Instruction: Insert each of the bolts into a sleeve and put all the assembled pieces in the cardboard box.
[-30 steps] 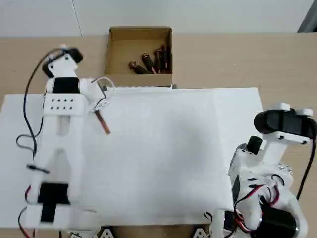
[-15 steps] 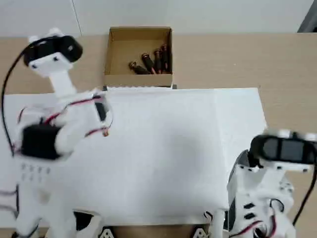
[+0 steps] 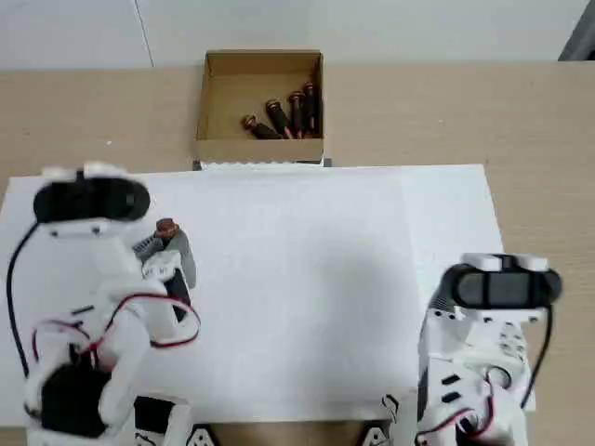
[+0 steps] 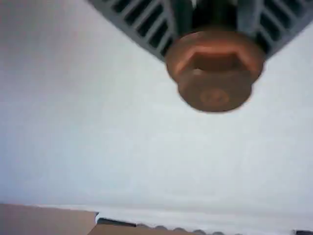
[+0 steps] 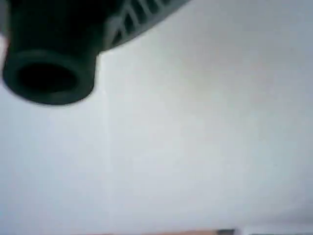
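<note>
High view: four assembled pieces [image 3: 284, 116] lie in the cardboard box [image 3: 212, 102], far side. Near left, my left end effector [image 3: 173, 249] clamps a bolt [image 3: 167, 228]; my right end effector [image 5: 73, 24] grips a sleeve [image 5: 49, 76], the two not yet joined.

Bolt [image 4: 213, 73] sits head-on in the left wrist view, so its shank's hidden behind the head. The sleeve [image 5: 49, 73] is a blurry dark tube, back end lost in shadow. The pieces [image 3: 284, 116] in the cardboard box [image 3: 228, 88] are clear enough to count in the high view.
</note>
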Controlling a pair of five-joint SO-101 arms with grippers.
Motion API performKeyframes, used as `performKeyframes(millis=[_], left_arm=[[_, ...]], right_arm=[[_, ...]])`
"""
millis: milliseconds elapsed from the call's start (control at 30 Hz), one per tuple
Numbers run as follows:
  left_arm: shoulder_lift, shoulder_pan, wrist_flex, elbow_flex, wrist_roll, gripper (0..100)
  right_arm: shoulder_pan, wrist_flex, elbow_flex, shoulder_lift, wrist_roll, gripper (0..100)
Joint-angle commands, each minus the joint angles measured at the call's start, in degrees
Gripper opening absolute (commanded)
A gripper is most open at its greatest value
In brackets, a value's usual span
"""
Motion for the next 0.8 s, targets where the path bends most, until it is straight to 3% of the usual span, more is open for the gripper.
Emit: performKeyframes(millis=[0, 600, 767], left_arm=[[-7.4, 0.0, -4.8, 6.5, -0.6, 0], [-30.1, 0.1, -22.2, 30.3, -3.4, 0], [-30.5, 0.1, -32.7, 34.0, -3.2, 0]], right_arm=[[-5.4, -4.4, 3.4, -0.9, 0.1, 0.3], [-25.3, -32.3, 27.2, -0.9, 0.2, 0.3], [-29.9, -40.0, 32.6, -0.9, 0.2, 0.3]])
